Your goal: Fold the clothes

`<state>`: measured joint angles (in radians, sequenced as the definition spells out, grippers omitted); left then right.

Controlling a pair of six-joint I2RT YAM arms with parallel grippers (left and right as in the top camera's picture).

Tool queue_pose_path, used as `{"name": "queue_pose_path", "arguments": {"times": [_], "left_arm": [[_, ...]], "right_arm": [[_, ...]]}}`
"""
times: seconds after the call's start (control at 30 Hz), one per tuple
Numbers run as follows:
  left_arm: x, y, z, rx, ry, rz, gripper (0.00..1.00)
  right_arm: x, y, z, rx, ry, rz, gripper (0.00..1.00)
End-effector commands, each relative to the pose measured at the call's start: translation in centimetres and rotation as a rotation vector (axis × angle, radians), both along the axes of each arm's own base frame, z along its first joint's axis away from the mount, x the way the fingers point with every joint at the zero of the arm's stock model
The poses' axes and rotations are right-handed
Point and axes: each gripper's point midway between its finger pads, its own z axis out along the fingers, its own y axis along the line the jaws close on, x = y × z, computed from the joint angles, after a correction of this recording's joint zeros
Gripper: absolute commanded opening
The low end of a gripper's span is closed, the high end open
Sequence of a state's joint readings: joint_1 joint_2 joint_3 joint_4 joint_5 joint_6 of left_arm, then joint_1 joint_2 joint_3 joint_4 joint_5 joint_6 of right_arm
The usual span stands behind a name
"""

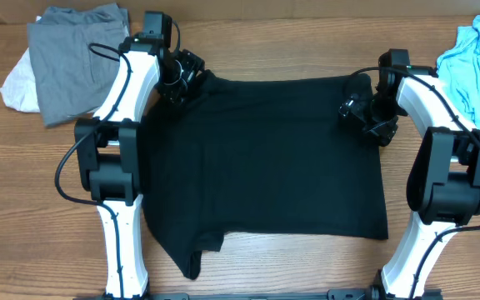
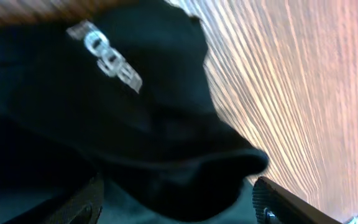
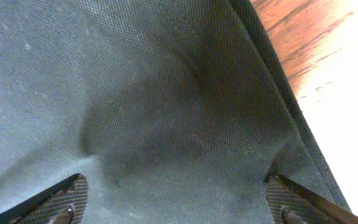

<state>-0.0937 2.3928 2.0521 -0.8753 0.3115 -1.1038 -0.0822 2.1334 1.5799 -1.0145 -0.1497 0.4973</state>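
Black shirt (image 3: 166, 93) fills both wrist views | left gripper (image 2: 176, 205) spread wide, fingers (image 2: 82, 202) flanking a bunched fold beneath white label marks (image 2: 107, 56), not clamped | right gripper (image 3: 179, 202) spread wide over flat cloth | shirt at centre of table (image 1: 265, 267), long axis 9–3 o'clock, one sleeve toward 7 | grey garment (image 1: 77, 50) at 10, light blue garment (image 1: 477, 58) at 2

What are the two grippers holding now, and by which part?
Nothing is held. Both are open over the black shirt: left gripper at its far left corner, right gripper at its far right corner.
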Motion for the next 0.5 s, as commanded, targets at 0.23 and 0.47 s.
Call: {"name": "queue_pose_path", "arguments": {"times": [0.23, 0.47], "left_arm": [[1.3, 3.1, -0.9, 0.045, -0.013, 0.092, 0.79], [2.2, 3.3, -0.7, 0.055, -0.047, 0.105, 0.75]], "right_arm": [[0.2, 0.2, 0.9, -0.001, -0.029, 0.013, 0.96], [0.0, 0.2, 0.8, 0.000, -0.019, 0.013, 0.95]]}}
